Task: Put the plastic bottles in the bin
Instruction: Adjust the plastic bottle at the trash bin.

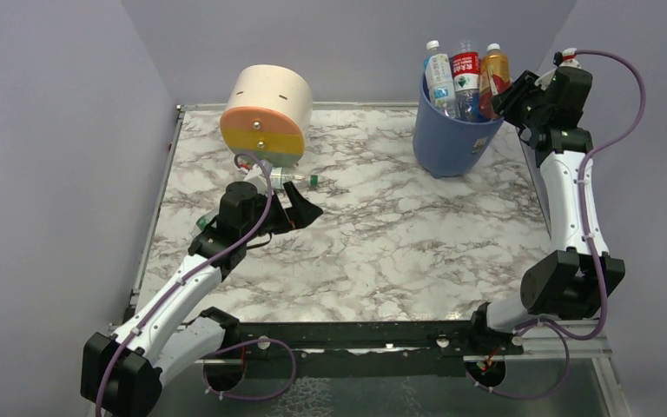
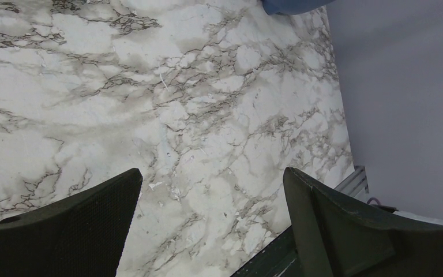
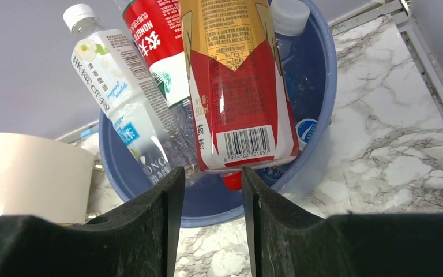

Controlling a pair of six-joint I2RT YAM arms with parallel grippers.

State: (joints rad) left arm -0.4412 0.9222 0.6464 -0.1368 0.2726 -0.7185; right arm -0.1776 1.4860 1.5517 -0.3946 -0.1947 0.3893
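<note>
Plastic bottles [image 1: 465, 74], hard to make out: the top camera shows only the upper parts of those in the bin [image 1: 452, 139], whose wall hides the rest. How many lie deeper cannot be counted.
Red cap [image 3: 232, 180]: it shows low inside the bin, just beyond the right fingertips. Its bottle is hidden behind the orange-tinted bottle [image 3: 236, 86].
Green scrap [image 1: 201, 224]: it peeks out beside the left arm's wrist, too covered to identify.
Loose bottle [image 1: 288, 179]: clear, it lies on its side on the marble table [image 1: 399, 252] just in front of the cylinder [image 1: 267, 113], green cap pointing right. The left arm's cable covers part of its body.
Bin, place: it stands upright at the far right of the table. The left wrist camera catches only a blue sliver at its top edge.
Bin, contents: a white-labelled bottle [image 3: 112, 86], a red-labelled bottle [image 3: 156, 40] and the orange-tinted one stand leaning together, the red-labelled one base-up and the others cap-up. A white-capped bottle [image 3: 291, 17] sits behind them against the far wall.
Cylinder: cream, orange and yellow, it lies on its side at the far left, cut off in the right wrist view.
Left gripper [image 2: 212, 173]: fingers spread wide with nothing between them, over bare marble near the loose bottle.
Right gripper [image 3: 210, 173]: it is at the bin's rim, beside the orange-tinted bottle. Its fingers stand a narrow gap apart, with nothing visibly clasped.
</note>
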